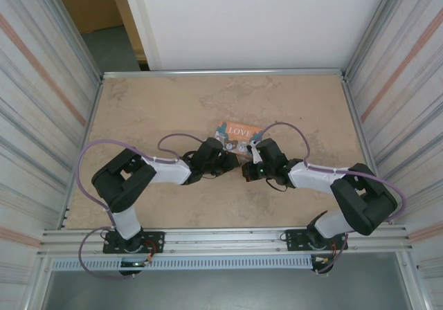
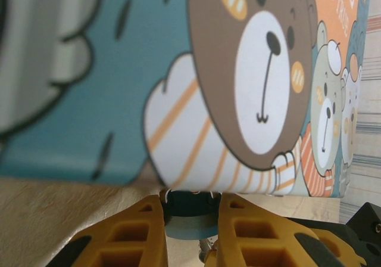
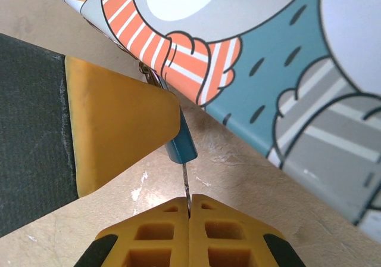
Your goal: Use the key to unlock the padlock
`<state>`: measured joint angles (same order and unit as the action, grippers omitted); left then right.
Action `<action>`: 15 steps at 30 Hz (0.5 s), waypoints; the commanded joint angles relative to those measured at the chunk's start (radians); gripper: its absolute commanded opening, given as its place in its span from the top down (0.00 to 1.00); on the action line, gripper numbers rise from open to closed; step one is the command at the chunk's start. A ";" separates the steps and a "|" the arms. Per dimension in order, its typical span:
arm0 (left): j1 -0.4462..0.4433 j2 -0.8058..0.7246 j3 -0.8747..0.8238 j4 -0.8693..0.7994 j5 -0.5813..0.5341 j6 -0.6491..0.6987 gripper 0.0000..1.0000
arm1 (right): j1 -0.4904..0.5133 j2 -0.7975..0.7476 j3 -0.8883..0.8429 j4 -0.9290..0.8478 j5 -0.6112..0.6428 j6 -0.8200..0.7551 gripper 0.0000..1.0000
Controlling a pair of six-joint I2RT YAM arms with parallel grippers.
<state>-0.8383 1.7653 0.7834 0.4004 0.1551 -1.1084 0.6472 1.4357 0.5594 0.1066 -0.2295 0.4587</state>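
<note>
On the left side of the tan table (image 1: 173, 102): left arm (image 1: 128, 178), black and white, bolted at the near rail, elbow bent, with a purple cable (image 1: 90, 151) looped beside it, reaching inward to mid-table. Left gripper (image 2: 190, 206): yellow fingers (image 2: 140, 234) set narrowly apart and clamped on either side of the padlock (image 3: 181, 149); in the right wrist view one of these fingers lies flat against the blue body. Padlock: small blue body, just off the near edge of the box (image 1: 235, 131), close above the table surface. Its silvery shackle (image 3: 147, 73) points at the box's edge; how it is fastened there cannot be told. Box: rectangular, printed with cartoon bears on teal and orange, "LOVE" on its top, lying mid-table between the two wrists and slightly beyond them. Key (image 3: 186, 186): thin silvery blade, running straight from the right fingertips up to the lower end of the padlock body and touching it; how far it sits inside cannot be told. Right gripper (image 3: 189, 202): yellow fingers pressed together, pinching the key between their tips, facing the left gripper at close quarters. Right arm (image 1: 346, 192): same make, mounted at the near rail on the right, elbow bent, reaching inward. Striped walls (image 1: 34, 81) enclose the table on both sides.
</note>
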 commanded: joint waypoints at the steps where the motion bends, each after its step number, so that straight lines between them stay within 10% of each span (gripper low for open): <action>1: -0.009 -0.038 -0.003 0.000 0.021 -0.008 0.90 | -0.005 -0.018 0.008 0.129 -0.009 -0.018 1.00; 15: -0.024 -0.062 -0.015 0.018 0.045 -0.045 0.90 | 0.013 -0.029 -0.045 0.326 0.056 -0.087 1.00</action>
<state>-0.8375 1.7588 0.7830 0.4007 0.1276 -1.1336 0.6487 1.4357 0.5102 0.2363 -0.2092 0.4320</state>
